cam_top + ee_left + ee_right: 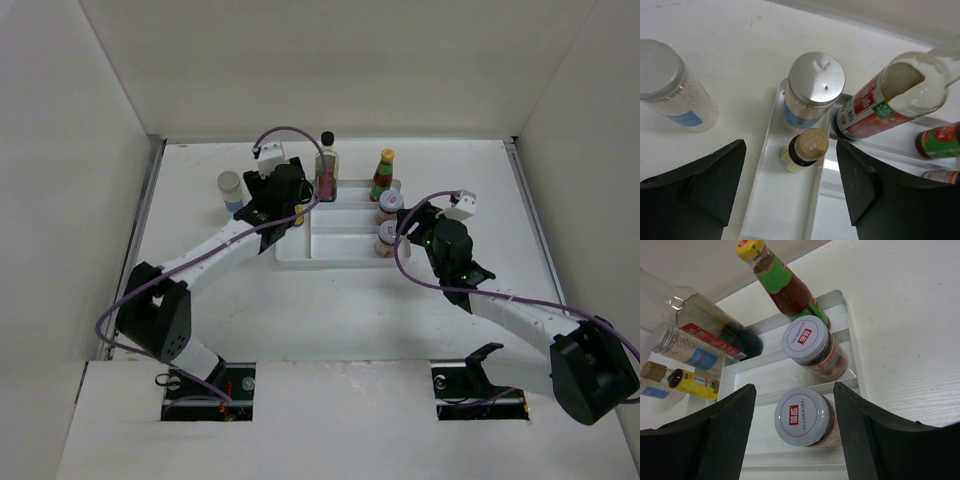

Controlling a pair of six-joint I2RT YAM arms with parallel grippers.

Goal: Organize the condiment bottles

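Yellow bottle [803, 150] stands untouched beyond parted left tool [789, 160].

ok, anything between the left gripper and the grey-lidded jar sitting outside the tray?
Nothing visible. The grey-lidded jar stands alone on the table, left of the tray. The left gripper hangs open over the tray's left compartment. The tiny yellow bottle and second grey-lidded jar sit in that compartment, off that line.

The tall clear bottle [910, 85] loses its cap past the left wrist view's right edge.
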